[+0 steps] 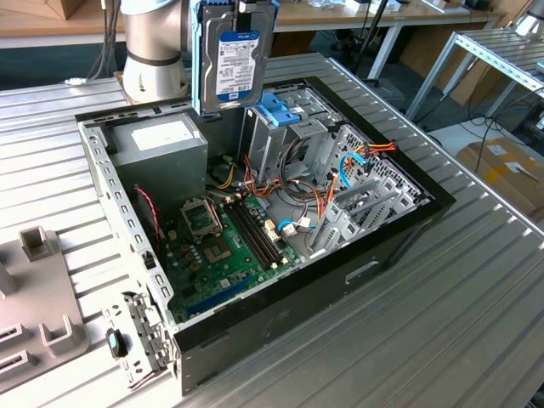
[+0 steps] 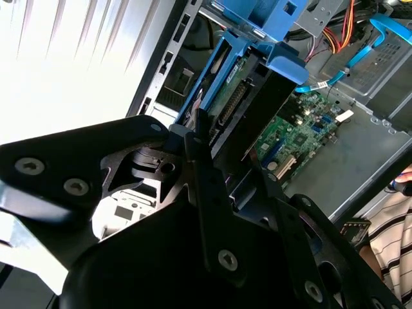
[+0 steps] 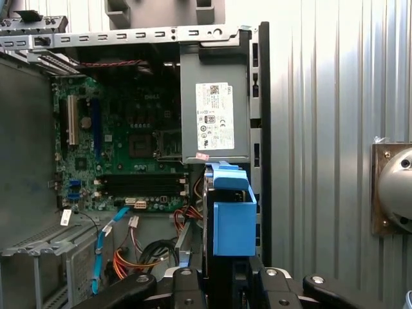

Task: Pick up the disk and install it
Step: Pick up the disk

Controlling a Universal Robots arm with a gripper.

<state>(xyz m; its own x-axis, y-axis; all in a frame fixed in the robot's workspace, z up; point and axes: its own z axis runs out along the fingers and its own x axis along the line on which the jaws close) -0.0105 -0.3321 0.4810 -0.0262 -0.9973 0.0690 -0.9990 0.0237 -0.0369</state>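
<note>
The disk (image 1: 231, 55) hangs on edge in its light-blue carrier, label facing out, above the open computer case (image 1: 391, 246). It sits near the light-blue bracket (image 1: 280, 109) and the power supply (image 1: 161, 140). The gripper (image 3: 225, 275) is clamped on the disk's upper end.

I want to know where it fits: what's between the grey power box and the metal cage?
In the exterior view, coloured wires lie low down there, and the disk hangs just above that stretch.

One disk (image 1: 235, 53), one computer case (image 1: 297, 310), one arm (image 1: 153, 38)
</note>
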